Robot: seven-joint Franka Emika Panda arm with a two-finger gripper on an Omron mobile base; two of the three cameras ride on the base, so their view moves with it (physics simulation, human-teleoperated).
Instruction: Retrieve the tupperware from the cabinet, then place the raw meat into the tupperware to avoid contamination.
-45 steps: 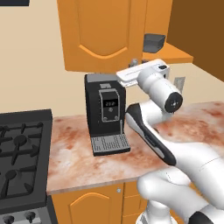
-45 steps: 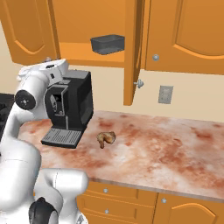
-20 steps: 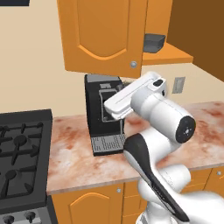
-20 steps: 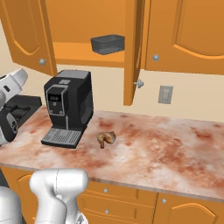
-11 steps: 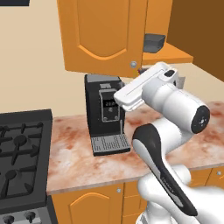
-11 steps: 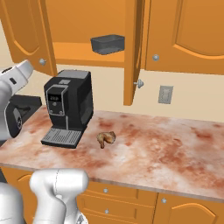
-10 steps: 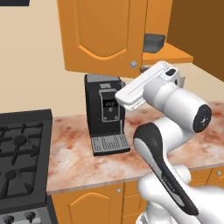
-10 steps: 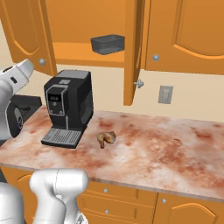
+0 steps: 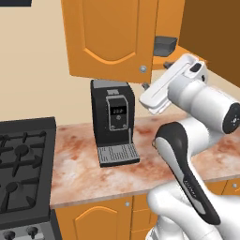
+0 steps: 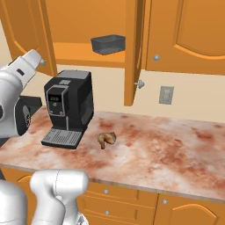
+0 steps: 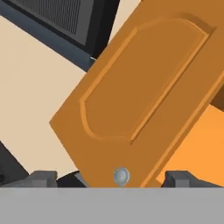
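The cabinet stands with both doors swung out. On its orange shelf sits the dark tupperware, also seen at the shelf's edge. The raw meat lies on the marbled counter, right of the coffee machine. My gripper is open, level with the left door's round silver knob, which sits between the two fingertips without touching either. In the base views my gripper hovers just below that door's lower corner, well left of the tupperware only in the right one.
A tall black coffee machine stands under the cabinet. A black stove lies at the left end of the counter. The right door juts out edge-on, its knob over the counter. A wall outlet is behind.
My hand has swung up and to the right, ending near the left door's knob. The doors, tupperware and meat have stayed put.
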